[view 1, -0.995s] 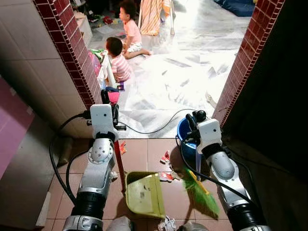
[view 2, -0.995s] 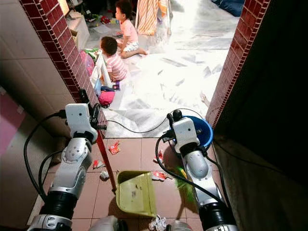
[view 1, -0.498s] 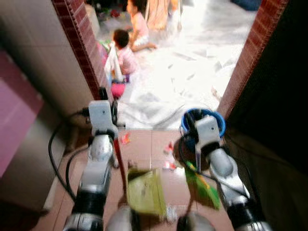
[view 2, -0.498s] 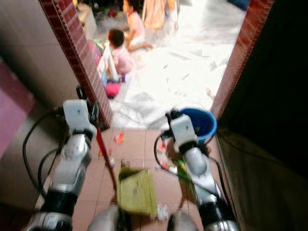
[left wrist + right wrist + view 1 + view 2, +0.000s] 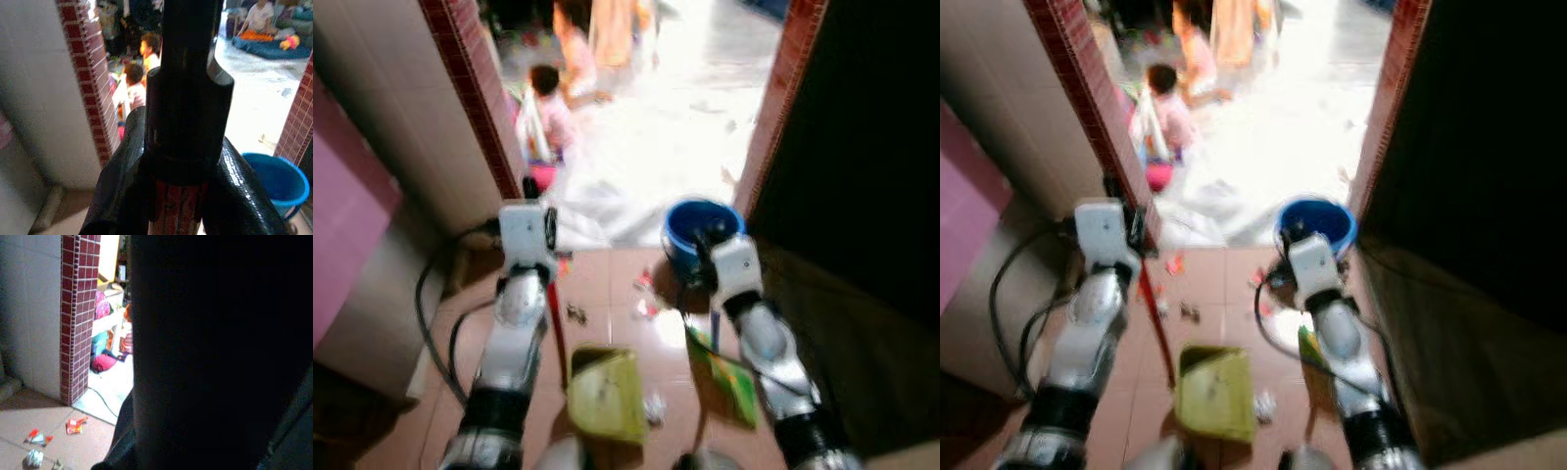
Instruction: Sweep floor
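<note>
The picture is blurred. My left gripper (image 5: pixel 532 201) is shut on the red handle (image 5: pixel 555 328) of a yellow-green dustpan (image 5: pixel 604 392) that rests on the brown tiled floor between my arms. In the left wrist view its black fingers (image 5: pixel 122 186) close around the red and black handle (image 5: pixel 182 147). My right gripper (image 5: pixel 710 240) is shut on a broom whose green bristles (image 5: pixel 729 377) touch the floor right of the dustpan. Scraps of litter (image 5: pixel 646 286) lie ahead of the pan, and a crumpled paper (image 5: pixel 654 406) lies at its right edge.
A blue bucket (image 5: pixel 690 220) stands just ahead of my right gripper at the doorway. Red brick pillars (image 5: pixel 475 98) frame the opening. Two people (image 5: pixel 548 103) sit on the bright floor beyond. A black cable (image 5: pixel 426 313) loops on my left beside a pink panel (image 5: pixel 347 215).
The whole picture has shifted and blurred, so the camera has moved. The bucket now sits nearer the middle of the view. Both grippers keep their hold.
</note>
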Robot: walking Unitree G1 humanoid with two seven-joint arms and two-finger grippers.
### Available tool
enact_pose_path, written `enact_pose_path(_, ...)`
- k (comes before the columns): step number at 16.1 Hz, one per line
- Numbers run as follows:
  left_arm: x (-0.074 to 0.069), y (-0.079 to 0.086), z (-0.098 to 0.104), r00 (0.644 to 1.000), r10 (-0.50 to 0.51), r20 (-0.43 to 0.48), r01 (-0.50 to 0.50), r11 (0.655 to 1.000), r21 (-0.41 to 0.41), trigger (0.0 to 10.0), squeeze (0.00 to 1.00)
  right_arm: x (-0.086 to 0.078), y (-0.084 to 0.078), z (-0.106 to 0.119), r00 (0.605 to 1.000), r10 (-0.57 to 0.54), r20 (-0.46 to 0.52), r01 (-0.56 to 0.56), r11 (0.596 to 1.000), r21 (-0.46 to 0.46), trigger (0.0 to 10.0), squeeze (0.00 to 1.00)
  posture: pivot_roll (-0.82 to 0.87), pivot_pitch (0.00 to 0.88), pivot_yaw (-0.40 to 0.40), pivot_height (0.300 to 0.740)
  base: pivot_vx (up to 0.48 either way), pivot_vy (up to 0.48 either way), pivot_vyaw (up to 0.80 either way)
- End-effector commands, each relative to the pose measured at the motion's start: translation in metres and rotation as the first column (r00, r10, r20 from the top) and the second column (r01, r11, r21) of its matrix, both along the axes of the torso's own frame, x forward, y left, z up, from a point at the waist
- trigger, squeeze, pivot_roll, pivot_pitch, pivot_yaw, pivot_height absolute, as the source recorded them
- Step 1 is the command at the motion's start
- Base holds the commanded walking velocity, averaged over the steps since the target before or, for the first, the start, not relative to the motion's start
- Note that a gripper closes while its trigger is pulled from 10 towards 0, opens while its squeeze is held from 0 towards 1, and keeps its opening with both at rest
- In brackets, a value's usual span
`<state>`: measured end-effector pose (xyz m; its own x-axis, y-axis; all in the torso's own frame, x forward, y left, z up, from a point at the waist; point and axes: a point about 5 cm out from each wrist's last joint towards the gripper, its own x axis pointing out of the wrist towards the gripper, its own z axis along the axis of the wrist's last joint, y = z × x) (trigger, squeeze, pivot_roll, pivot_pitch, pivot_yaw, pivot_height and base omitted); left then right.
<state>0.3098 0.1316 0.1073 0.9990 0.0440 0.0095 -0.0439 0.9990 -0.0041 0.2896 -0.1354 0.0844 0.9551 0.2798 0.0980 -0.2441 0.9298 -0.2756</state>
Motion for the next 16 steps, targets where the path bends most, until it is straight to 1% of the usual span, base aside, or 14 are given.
enact_pose_path(1,0.003,0.005,0.020,0.993,-0.003,0.116,-0.003,0.999,0.052,10.0,0.00,0.004,-0.002,0.001,1.000,-0.010,-0.003,0.010,1.000,-0.014,10.0,0.00,-0.11,0.000,0.080,0.740,0.000,0.000,0.00)
enact_pose_path(2,0.001,0.008,0.023,0.989,-0.014,0.144,0.000,0.996,0.093,10.0,0.00,0.004,-0.003,0.000,1.000,-0.017,-0.010,0.017,1.000,-0.019,10.0,0.00,-0.11,0.000,0.080,0.740,0.000,0.000,0.00)
enact_pose_path(3,0.000,0.014,0.022,0.989,-0.014,0.150,-0.004,0.992,0.123,10.0,0.00,0.003,-0.003,-0.002,0.999,-0.022,-0.023,0.022,1.000,-0.021,10.0,0.00,-0.11,0.000,0.080,0.740,0.000,0.000,0.00)
enact_pose_path(5,0.000,0.019,0.018,0.991,-0.004,0.137,-0.016,0.989,0.144,10.0,0.00,0.002,-0.003,-0.005,0.999,-0.028,-0.033,0.027,0.999,-0.026,10.0,0.00,-0.11,0.000,0.080,0.740,0.000,0.000,0.00)
enact_pose_path(6,-0.001,0.026,0.014,0.990,0.006,0.139,-0.034,0.979,0.199,10.0,0.00,0.002,-0.004,-0.006,0.999,-0.031,-0.041,0.030,0.999,-0.027,10.0,0.00,-0.11,0.000,0.080,0.740,0.000,0.000,0.00)
enact_pose_path(8,-0.002,0.029,0.007,0.993,0.004,0.121,-0.030,0.977,0.212,10.0,0.00,0.003,-0.005,-0.007,0.998,-0.037,-0.050,0.036,0.999,-0.026,10.0,0.00,-0.11,0.000,0.078,0.740,0.000,0.000,0.00)
enact_pose_path(9,-0.002,0.029,0.001,0.994,0.013,0.104,-0.033,0.982,0.189,10.0,0.00,0.004,-0.005,-0.008,0.998,-0.043,-0.056,0.042,0.999,-0.022,10.0,0.00,-0.11,0.000,0.078,0.740,0.000,0.000,0.00)
enact_pose_path(11,0.000,0.028,-0.012,0.997,0.046,0.055,-0.053,0.989,0.135,10.0,0.00,0.006,-0.007,-0.009,0.994,-0.071,-0.080,0.073,0.997,0.018,10.0,0.00,-0.12,0.000,0.072,0.740,0.000,0.000,0.00)
enact_pose_path(12,0.002,0.022,-0.020,0.999,0.039,0.034,-0.043,0.990,0.137,10.0,0.00,0.008,-0.010,-0.010,0.988,-0.104,-0.111,0.111,0.992,0.061,10.0,0.00,-0.12,0.000,0.070,0.740,0.000,0.000,0.00)
enact_pose_path(13,0.002,0.018,-0.023,0.999,0.028,0.030,-0.032,0.988,0.150,10.0,0.00,0.009,-0.012,-0.010,0.983,-0.126,-0.131,0.138,0.987,0.088,10.0,0.00,-0.13,0.000,0.067,0.740,0.000,0.000,0.00)
enact_pose_path(15,0.006,0.009,-0.030,0.999,0.040,0.022,-0.042,0.994,0.100,10.0,0.00,0.012,-0.018,-0.011,0.968,-0.181,-0.172,0.206,0.968,0.146,10.0,0.00,-0.14,0.000,0.068,0.740,0.000,0.000,0.00)
enact_pose_path(16,0.007,0.004,-0.035,0.998,0.055,0.005,-0.055,0.995,0.079,10.0,0.00,0.015,-0.021,-0.011,0.957,-0.212,-0.200,0.249,0.951,0.183,10.0,0.00,-0.14,0.000,0.068,0.740,0.000,0.000,0.00)
